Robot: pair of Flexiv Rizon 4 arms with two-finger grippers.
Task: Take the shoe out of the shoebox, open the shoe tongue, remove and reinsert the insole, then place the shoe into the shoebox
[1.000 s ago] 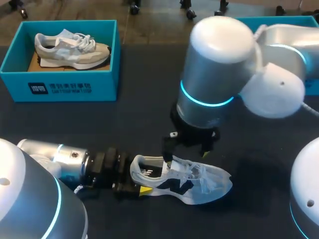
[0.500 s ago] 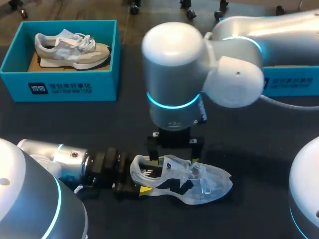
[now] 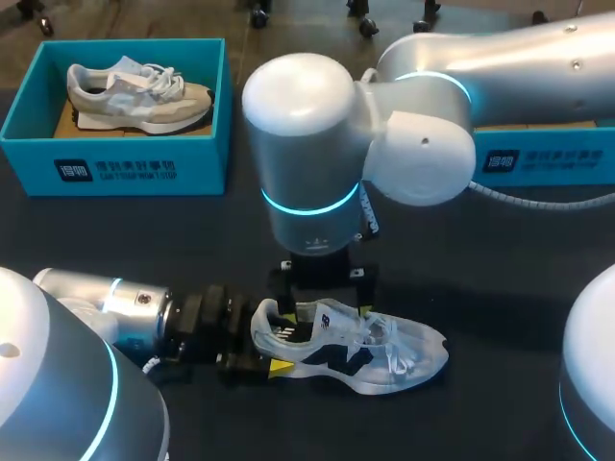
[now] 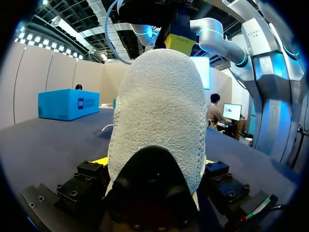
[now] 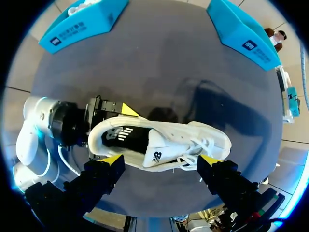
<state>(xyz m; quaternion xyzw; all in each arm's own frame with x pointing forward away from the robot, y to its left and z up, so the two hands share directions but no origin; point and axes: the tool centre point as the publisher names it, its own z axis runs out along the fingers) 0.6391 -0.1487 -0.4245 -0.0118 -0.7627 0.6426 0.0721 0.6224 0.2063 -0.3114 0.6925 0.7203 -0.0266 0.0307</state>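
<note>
Just beneath right tool [image 5: 161, 159], shoe [image 3: 351, 346].

Rough knit, glossy shell, matt card
On the white shoe [image 4: 159, 111] the heel is rough, nubbly knit cloth; the right arm [image 3: 317, 144] has a smooth, glossy casing; the dark surface [image 3: 500, 279] and the ten-o'clock shoebox [image 3: 125, 165] look matt.
</note>
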